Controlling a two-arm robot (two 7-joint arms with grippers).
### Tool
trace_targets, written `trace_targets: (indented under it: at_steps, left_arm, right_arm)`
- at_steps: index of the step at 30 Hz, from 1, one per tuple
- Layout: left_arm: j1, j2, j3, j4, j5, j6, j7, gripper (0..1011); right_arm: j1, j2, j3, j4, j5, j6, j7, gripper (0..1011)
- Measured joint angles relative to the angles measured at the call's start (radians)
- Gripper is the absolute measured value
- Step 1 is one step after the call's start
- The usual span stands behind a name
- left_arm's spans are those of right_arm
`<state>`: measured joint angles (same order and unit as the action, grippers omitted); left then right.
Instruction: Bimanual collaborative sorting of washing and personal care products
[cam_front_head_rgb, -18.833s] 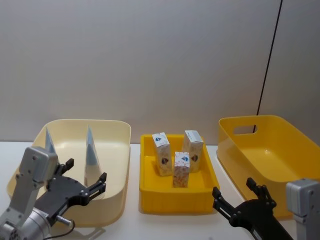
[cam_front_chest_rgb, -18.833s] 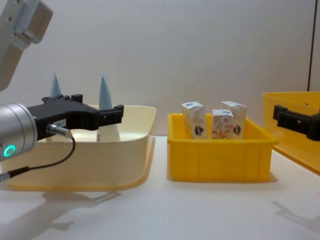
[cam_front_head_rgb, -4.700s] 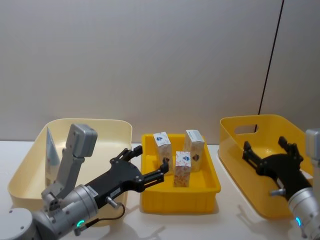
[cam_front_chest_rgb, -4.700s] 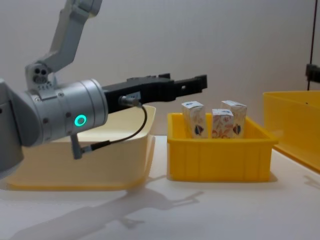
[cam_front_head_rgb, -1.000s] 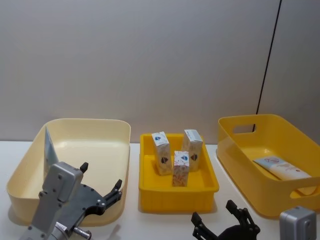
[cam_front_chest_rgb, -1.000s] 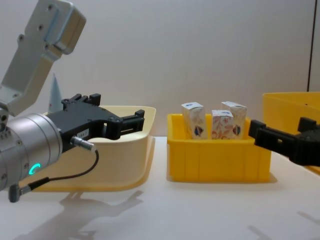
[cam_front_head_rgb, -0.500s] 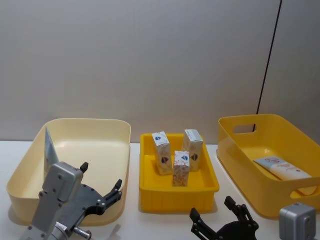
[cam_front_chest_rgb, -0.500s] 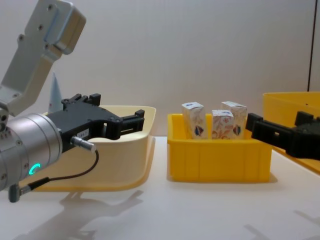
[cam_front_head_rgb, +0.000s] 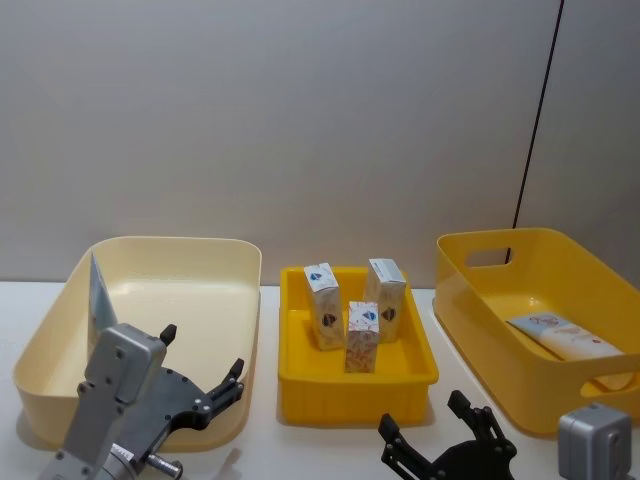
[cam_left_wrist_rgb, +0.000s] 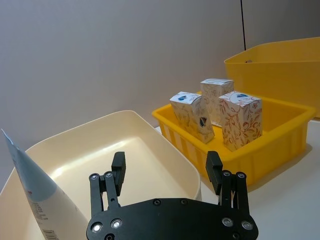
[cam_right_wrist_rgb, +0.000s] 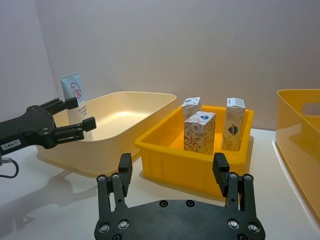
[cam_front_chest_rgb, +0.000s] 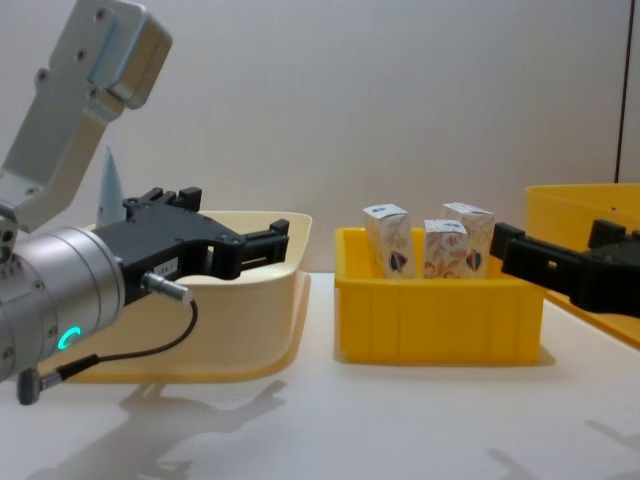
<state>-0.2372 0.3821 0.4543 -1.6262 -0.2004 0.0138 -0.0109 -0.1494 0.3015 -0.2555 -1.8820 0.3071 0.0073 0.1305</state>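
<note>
Tabletop (cam_front_head_rgb: 320, 448) quiet: one tube (cam_front_head_rgb: 555, 335) now lies in the yellow bin (cam_front_head_rgb: 480, 290) right of my right pincer (cam_front_head_rgb: 425, 425), which is spread wide. Left pincer (cam_front_head_rgb: 203, 352), also spread, waits with the last tube (cam_front_head_rgb: 97, 295) just to its left, likely next.

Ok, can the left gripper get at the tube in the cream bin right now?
Probably yes. The left gripper hangs open at the cream bin's near side, the tube stands by the bin's left wall, and nothing lies between them.
</note>
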Motion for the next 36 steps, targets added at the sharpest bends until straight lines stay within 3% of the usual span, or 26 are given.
trace_targets:
  at_steps: [13, 26, 36]
  left_arm:
    - [0.0, 0.0, 0.0, 0.0, 0.0, 0.0, 0.0, 1002]
    - [0.0, 0.0, 0.0, 0.0, 0.0, 0.0, 0.0, 1002]
    - [0.0, 0.0, 0.0, 0.0, 0.0, 0.0, 0.0, 1002]
  right_arm:
    - [0.013, 0.002, 0.003, 0.01, -0.001, 0.002, -0.003, 1001]
    - [0.125, 0.033, 0.027, 0.107, -0.017, 0.025, -0.058, 1001]
    - [0.134, 0.036, 0.03, 0.115, -0.02, 0.027, -0.064, 1001]
